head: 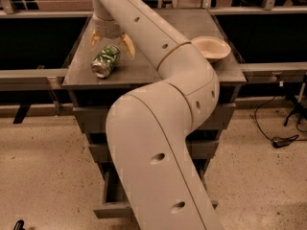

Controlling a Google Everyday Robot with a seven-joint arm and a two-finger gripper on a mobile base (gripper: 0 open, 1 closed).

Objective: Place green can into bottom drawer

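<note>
The green can (106,61) lies on its side on the grey cabinet top (144,66), near the left front edge. My gripper (112,42) is open just behind the can, with one yellowish fingertip (96,38) to its left and the other to its right; the can's far end sits between them. The bottom drawer (109,201) is pulled out at the foot of the cabinet. My arm (158,143) hides most of it.
A cream bowl (211,48) stands at the right of the cabinet top. Two shut grey drawers (91,120) sit above the open one. Dark shelving with metal rails runs on both sides. A black cable (280,140) lies on the floor at the right.
</note>
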